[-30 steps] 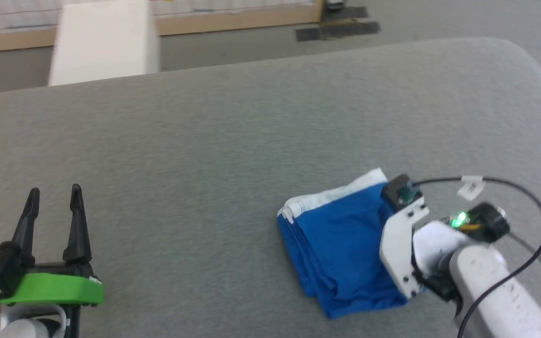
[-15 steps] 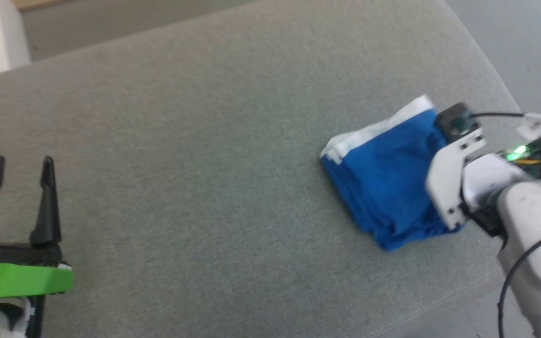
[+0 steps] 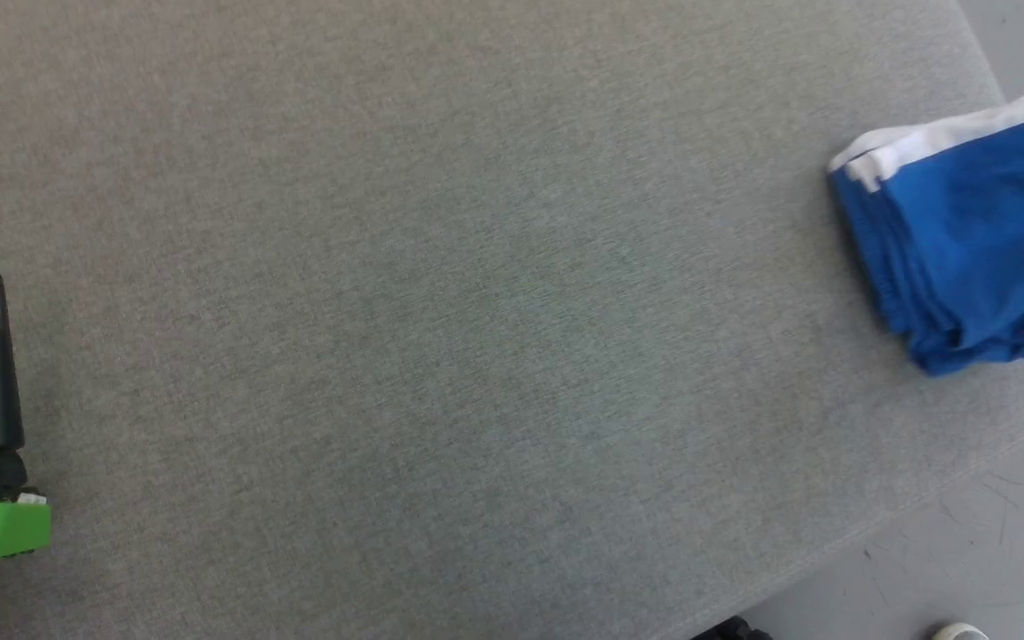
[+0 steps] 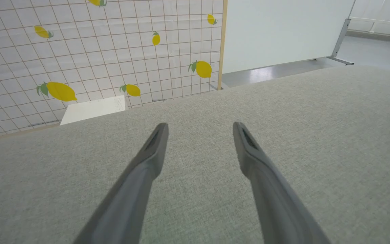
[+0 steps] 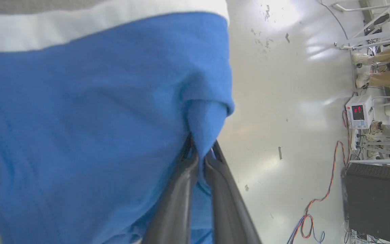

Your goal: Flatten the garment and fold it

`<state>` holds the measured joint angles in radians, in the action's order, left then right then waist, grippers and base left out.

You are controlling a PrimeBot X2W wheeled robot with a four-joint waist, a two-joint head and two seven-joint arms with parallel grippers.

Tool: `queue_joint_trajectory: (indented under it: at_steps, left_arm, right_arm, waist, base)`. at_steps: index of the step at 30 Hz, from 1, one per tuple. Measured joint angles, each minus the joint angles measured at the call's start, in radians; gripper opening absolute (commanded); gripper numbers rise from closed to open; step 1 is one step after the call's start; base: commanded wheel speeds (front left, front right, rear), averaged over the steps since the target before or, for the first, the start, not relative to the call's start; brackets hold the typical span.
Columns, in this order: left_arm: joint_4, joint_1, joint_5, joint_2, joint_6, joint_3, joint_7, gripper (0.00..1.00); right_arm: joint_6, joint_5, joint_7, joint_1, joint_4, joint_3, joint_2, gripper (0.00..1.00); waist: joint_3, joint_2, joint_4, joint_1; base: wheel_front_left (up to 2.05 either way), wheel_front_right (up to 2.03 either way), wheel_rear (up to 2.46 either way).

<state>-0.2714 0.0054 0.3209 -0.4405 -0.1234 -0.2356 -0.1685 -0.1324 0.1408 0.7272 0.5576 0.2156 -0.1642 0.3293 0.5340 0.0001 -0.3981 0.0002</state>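
right gripper (image 5: 200, 150) pinches folded garment (image 5: 80, 118) corner, probably to shift it; left gripper (image 4: 200, 130) spread, empty, parked clear.

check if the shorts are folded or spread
Folded: the shorts lie bundled, white edges stacked, with the right hand shut on a fold.

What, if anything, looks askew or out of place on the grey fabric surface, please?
The bright royal-blue soft shorts with white trim lie bunched in uneven folds near the right edge of the grey surface, not flat. The right gripper is shut on a pinch of their blue fabric, drawn into a peak.
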Motion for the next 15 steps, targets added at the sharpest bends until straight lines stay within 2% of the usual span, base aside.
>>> queue_joint_trajectory:
  at_steps: [1,2,3,9,15]
  left_arm:
    - [-0.002,0.002,0.006,-0.001,0.0,-0.003,0.0,1.0]
    - [-0.002,0.003,0.008,-0.003,0.0,-0.005,0.001,1.0]
    - [-0.002,0.004,0.01,-0.005,0.0,-0.006,0.001,1.0]
    - [0.006,0.004,0.015,-0.011,0.0,0.0,0.0,1.0]
    - [0.053,-0.002,0.014,0.015,0.003,0.04,-0.021,1.0]
  right_arm:
    - [0.0,0.011,-0.008,0.0,-0.009,-0.023,-0.007,0.09]
    - [0.0,0.02,-0.016,0.0,-0.015,-0.037,-0.014,0.48]
    - [0.0,0.033,-0.034,0.0,-0.024,-0.047,-0.02,1.0]
    - [0.0,0.071,-0.121,0.0,-0.041,-0.088,-0.036,1.0]
    - [0.0,0.035,-0.292,0.035,-0.052,-0.095,-0.031,1.0]
  waist:
    - [0.007,0.0,0.003,0.0]
    - [0.012,0.0,0.006,0.0]
    - [0.017,0.0,0.011,0.0]
    - [0.017,0.0,0.035,-0.0001]
    - [-0.032,0.0,0.053,-0.0001]
  base:
    - [0.0,0.0,0.0]
    - [0.0,0.0,0.0]
    - [0.0,0.0,0.0]
    - [0.0,0.0,0.0]
    - [0.0,0.0,0.0]
